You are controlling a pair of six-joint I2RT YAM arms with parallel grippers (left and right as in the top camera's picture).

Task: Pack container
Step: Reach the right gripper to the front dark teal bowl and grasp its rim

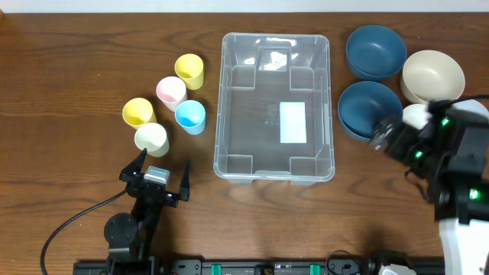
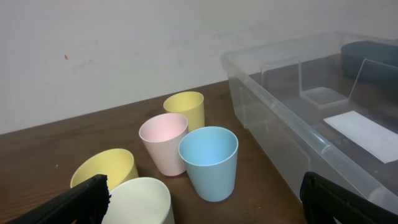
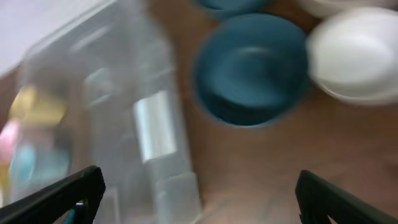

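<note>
**Dark wood table: clear bin at centre, both claws open and empty**

Dark wood-grain table (image 1: 76,61) carries the container (image 1: 256,122), a clear, glossy rectangular plastic bin with rounded corners and moulded inner ribs. It stands upright at centre. A white rectangular label (image 1: 293,122) lies on its base, and any print on it is too small to read.

Left of the bin is a cluster of five smooth, matte cups:
- far yellow cup (image 1: 189,70)
- pink cup (image 1: 171,92)
- blue cup (image 1: 190,116)
- near yellow cup (image 1: 138,113)
- cream cup (image 1: 151,139)

Right of the bin are five round bowls:
- far dark blue bowl (image 1: 375,52)
- near dark blue bowl (image 1: 359,107)
- cream bowl (image 1: 433,76)
- two white bowls (image 1: 416,116), partly under the right arm

The left gripper (image 1: 165,159) sits just short of the cream cup, fingers spread wide, holding nothing. The right gripper (image 3: 199,199) is blurred in the overhead view. It hangs by the near dark blue bowl, fingers wide apart, with nothing between them.
</note>
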